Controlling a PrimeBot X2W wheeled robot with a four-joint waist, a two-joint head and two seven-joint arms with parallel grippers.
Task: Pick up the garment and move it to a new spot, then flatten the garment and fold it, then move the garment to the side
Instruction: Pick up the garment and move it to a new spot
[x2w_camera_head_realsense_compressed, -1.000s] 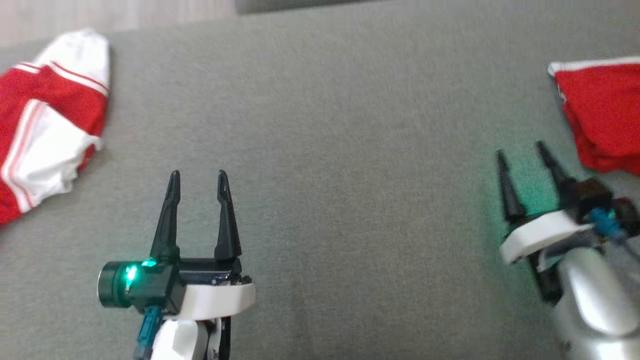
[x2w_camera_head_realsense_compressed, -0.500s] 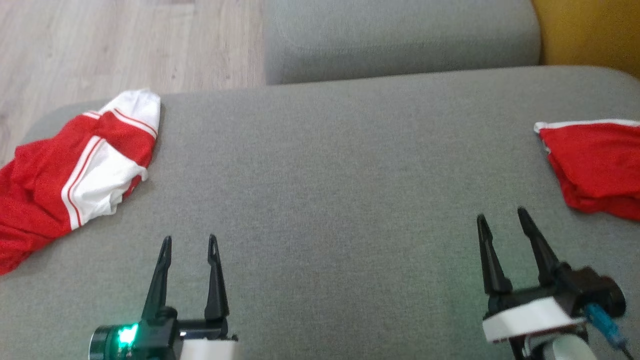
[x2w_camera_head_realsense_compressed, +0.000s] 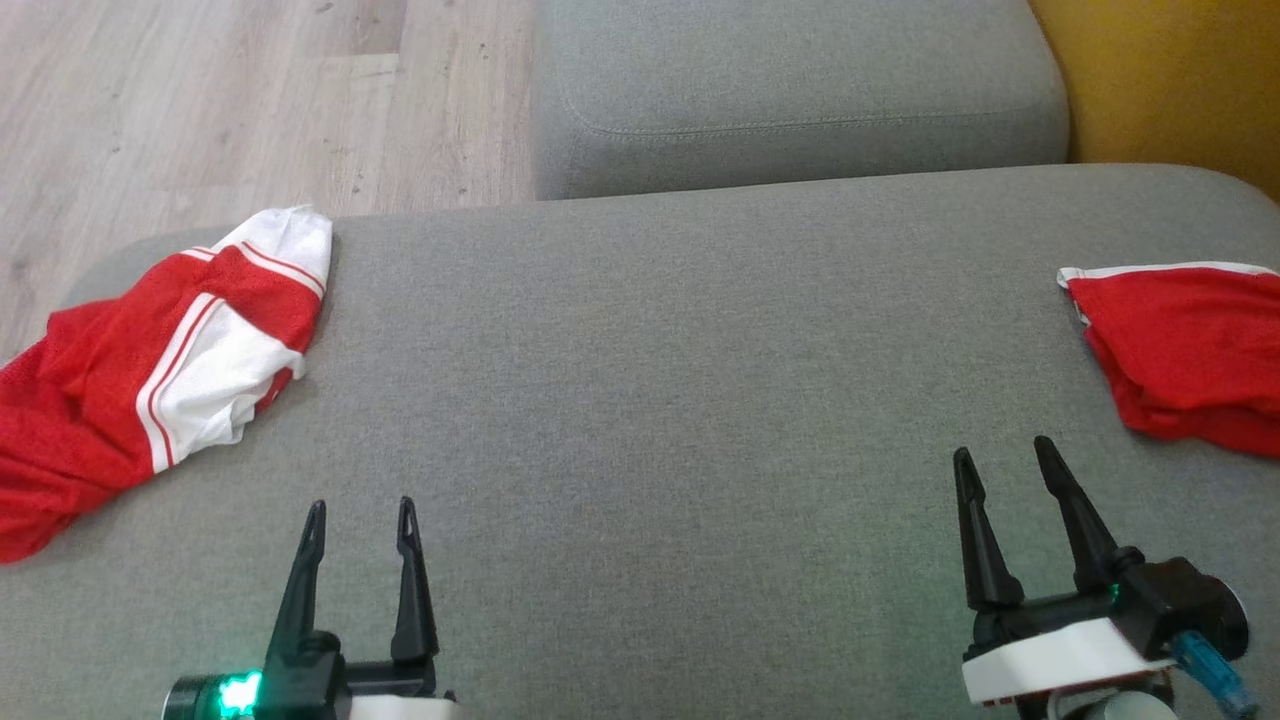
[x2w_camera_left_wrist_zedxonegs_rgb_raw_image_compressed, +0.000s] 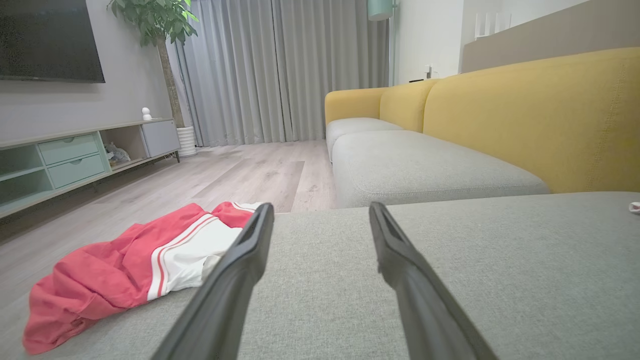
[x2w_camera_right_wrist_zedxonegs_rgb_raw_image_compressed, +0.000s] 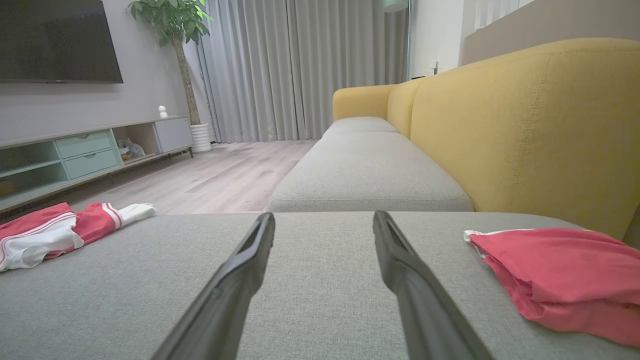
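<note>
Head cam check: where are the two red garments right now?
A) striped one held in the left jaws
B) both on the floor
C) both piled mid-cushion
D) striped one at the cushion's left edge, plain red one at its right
D: the striped garment lies crumpled at the left edge of the grey cushion and the plain red garment at the right, with both sets of jaws open and empty.

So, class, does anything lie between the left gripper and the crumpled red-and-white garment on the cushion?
Nothing visible does. Plain grey cushion runs from the open left gripper to the crumpled garment, up and to its left.
</note>
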